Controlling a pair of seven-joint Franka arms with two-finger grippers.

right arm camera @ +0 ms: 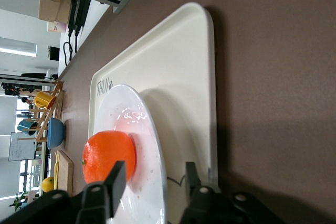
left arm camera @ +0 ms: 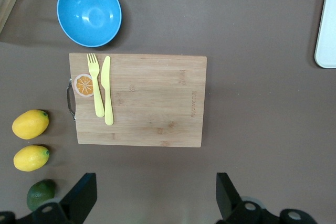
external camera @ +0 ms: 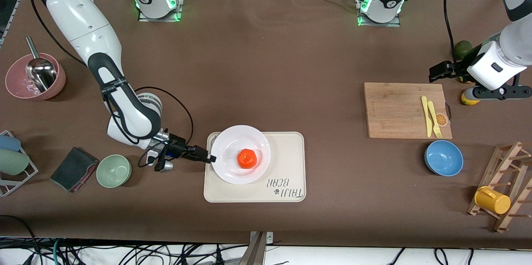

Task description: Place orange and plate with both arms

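Sitting lower centre of the frame, the small bright orange fruit point(external camera: 246, 158) rests in the round glossy white plate point(external camera: 232, 174) on the cream rectangular tray point(external camera: 291, 165), so placing looks nearly done. The right gripper point(external camera: 211, 158) has its fingers slightly parted astride the plate's rim, only backing away still remaining. The left gripper point(left arm camera: 153, 203) waits with fingers wide and empty above the worktop point(external camera: 266, 69) by the bamboo board point(external camera: 395, 109).

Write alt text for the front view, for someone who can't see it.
An orange sits on a white plate on a cream tray, with the right gripper at the plate's rim. The left gripper hangs over bare table beside a wooden cutting board.
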